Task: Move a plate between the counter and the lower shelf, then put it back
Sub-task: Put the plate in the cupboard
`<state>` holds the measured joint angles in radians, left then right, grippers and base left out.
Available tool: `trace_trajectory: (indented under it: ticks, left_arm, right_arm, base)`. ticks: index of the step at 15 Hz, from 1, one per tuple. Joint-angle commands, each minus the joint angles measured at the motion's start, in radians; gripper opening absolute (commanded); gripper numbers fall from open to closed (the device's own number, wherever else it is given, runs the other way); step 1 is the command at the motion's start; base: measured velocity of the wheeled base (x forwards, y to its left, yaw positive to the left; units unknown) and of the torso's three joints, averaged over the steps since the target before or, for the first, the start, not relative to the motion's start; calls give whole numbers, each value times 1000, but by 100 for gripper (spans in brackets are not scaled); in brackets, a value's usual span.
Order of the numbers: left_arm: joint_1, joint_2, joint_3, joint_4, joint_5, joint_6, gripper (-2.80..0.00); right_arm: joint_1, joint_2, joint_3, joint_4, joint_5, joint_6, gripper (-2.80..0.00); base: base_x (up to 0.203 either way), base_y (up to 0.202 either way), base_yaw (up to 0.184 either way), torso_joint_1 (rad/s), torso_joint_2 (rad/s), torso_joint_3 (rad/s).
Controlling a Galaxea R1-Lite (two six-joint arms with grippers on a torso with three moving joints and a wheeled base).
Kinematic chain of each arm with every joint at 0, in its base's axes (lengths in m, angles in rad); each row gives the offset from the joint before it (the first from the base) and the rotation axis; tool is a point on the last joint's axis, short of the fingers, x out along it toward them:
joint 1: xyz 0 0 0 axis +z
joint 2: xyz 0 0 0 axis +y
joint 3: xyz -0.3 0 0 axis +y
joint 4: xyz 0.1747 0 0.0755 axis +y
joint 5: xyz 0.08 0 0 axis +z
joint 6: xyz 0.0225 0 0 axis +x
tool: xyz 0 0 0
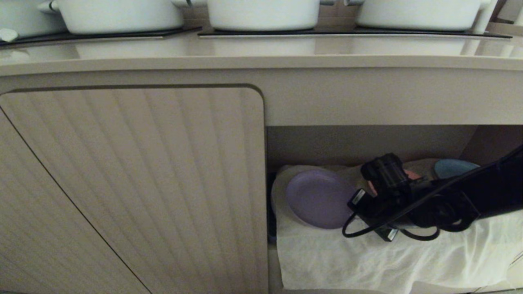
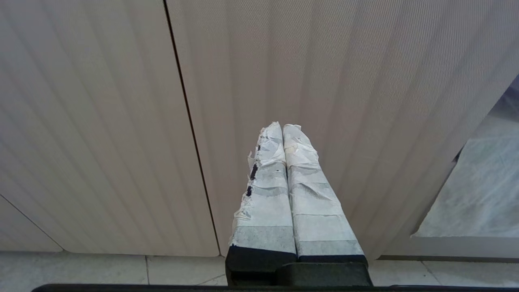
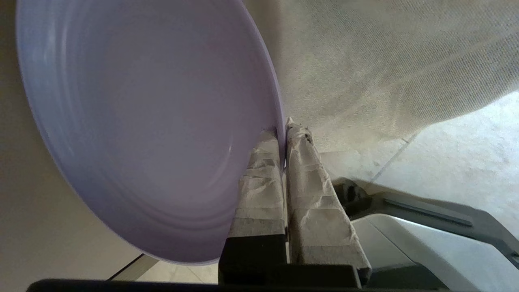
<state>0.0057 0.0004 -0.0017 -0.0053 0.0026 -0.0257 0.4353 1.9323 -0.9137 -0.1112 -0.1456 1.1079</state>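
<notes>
The left gripper (image 2: 284,134) hangs before a ribbed cupboard door (image 2: 101,121), taped jaws pressed together on nothing. In the lower shelf (image 1: 367,143), the right gripper (image 3: 282,132) pinches the rim of the lilac plate (image 1: 318,200) between nearly closed jaws, the plate tilted just above the white cloth (image 1: 367,257).

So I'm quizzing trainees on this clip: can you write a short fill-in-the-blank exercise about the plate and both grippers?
1. The right gripper is shut on the rim of the small round pale ____ plate.
2. That plate is at the lower shelf, whose base is lined with a thin white wrinkly ____.
3. The left gripper, its taped fingers shut, holds ____.
4. On the long beige counter stand white ____.

Missing words: lilac; cloth; nothing; pots
</notes>
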Motion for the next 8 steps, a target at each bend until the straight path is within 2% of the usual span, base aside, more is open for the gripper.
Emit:
trace_trajectory:
  ticks: [1,8]
  left_arm:
    - [0,1,0,-1,0,0,-280]
    - [0,1,0,-1,0,0,-280]
  right_arm:
    - [0,41,-33,12,0,6,-280]
    - [0,103,-156,87,0,9,-280]
  base:
    - [0,0,0,0,0,0]
    - [0,0,0,0,0,0]
